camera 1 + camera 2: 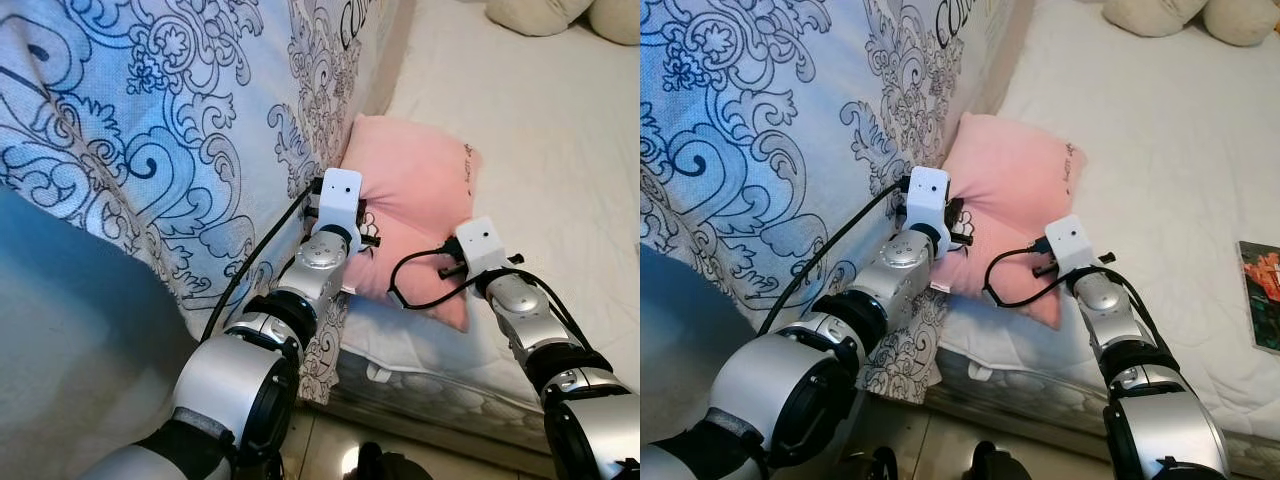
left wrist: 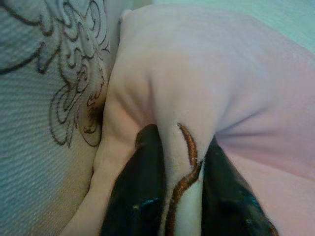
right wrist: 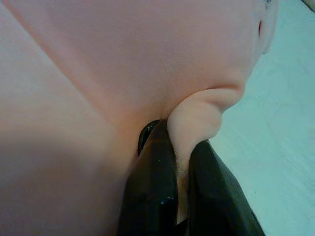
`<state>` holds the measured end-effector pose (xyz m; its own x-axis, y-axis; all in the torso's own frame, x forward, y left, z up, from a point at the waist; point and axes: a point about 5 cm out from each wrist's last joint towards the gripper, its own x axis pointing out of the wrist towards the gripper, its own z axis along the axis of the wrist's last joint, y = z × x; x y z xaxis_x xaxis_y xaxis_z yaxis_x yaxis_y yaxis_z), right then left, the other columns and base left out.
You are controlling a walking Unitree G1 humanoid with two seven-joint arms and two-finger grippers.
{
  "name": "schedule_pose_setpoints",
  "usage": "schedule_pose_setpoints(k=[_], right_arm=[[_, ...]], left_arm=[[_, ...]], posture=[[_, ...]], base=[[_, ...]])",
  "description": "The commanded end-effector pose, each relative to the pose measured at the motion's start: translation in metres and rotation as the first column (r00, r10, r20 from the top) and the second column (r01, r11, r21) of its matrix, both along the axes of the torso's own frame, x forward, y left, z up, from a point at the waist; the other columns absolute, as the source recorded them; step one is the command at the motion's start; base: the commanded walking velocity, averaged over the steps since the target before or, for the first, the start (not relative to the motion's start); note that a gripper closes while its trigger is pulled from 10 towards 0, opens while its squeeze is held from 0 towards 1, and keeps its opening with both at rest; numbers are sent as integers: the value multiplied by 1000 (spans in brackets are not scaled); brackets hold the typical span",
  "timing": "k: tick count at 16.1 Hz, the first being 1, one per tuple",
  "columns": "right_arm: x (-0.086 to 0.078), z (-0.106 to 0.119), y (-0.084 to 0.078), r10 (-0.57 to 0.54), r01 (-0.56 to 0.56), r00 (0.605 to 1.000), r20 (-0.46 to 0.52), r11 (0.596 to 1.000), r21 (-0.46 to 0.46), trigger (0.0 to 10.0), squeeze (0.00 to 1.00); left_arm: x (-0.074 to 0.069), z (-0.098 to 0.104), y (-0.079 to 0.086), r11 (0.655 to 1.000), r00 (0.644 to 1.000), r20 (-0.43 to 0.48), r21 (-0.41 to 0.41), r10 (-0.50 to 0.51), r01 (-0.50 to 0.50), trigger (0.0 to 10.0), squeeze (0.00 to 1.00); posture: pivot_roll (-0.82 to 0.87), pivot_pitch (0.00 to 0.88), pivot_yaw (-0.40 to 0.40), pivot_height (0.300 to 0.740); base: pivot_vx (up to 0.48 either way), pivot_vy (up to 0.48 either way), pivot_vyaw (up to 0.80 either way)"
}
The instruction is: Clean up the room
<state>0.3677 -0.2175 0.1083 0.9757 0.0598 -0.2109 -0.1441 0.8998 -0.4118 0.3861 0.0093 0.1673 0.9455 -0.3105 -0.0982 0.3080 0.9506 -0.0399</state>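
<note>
Both arms on the pink pillow (image 1: 415, 195). It sits on the white mattress (image 1: 540, 150), near the bed's front edge, its far-left side butted against the blue-patterned curtain (image 1: 150, 130) that's hanging down on the robot's left.

Left gripper (image 2: 179, 196): fingers closed down on a pinch of pillow fabric, a brown seam line running through the fold between them. Grab point is the pillow's left edge, right beside the curtain.

Right gripper (image 3: 179, 177): same story, jaws clamped narrow on a bunched ridge of the pillow's near right edge, mattress showing just past it.

Two-point grip makes sense: the thing is soft and floppy, one pinch would let it droop and drag. Holding opposite edges keeps it spread and liftable.

My read: grasp done, lift or reposition not yet started. Likely goal is moving it up toward the cream pillows (image 1: 560, 15) at the head. Risk: fabric-only pinches may slip under load, and the curtain could snag the left side.
</note>
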Motion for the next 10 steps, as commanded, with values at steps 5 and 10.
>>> schedule_pose_setpoints(k=[5,10], right_arm=[[-18,-21,-37,-205,214,975,-90,971,107,10000,1000],[-29,-22,-43,-275,261,960,49,946,194,10000,1000]], left_arm=[[-47,-41,-65,991,979,-171,-97,-110,94,10000,1000],[-27,-28,-32,990,989,-42,-41,-138,137,10000,1000]], posture=[[76,178,-17,740],[110,0,-13,740]], base=[[0,0,0],[0,0,0]])
